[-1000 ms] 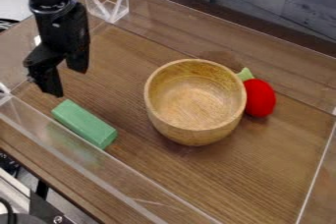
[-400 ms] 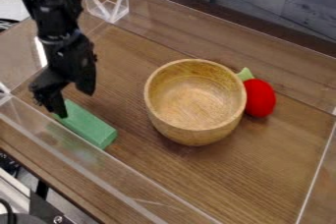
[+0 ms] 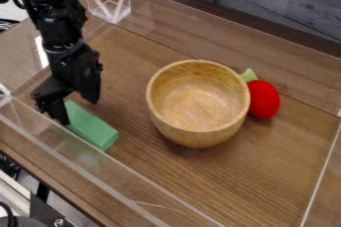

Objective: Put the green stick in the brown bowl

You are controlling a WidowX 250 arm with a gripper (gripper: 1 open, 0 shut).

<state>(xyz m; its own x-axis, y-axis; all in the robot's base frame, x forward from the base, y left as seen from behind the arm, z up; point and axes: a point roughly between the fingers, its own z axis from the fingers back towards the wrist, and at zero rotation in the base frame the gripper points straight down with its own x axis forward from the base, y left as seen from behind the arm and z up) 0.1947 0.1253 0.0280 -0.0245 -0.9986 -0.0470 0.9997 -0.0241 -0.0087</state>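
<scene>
The green stick (image 3: 91,125) lies flat on the wooden table near the front left, its far end hidden under my gripper. My gripper (image 3: 70,98) hangs from the black arm right over that end, open, one finger on each side of the stick. I cannot tell whether the fingers touch it. The brown bowl (image 3: 198,102) stands upright and empty in the middle, to the right of the stick.
A red ball (image 3: 264,99) with a small green bit (image 3: 249,75) rests against the bowl's right side. Clear plastic walls (image 3: 80,176) fence the table at the front, the left and the back.
My gripper has come down and slightly forward, from above the table onto the stick's far end. The stick, bowl and ball have stayed put.
</scene>
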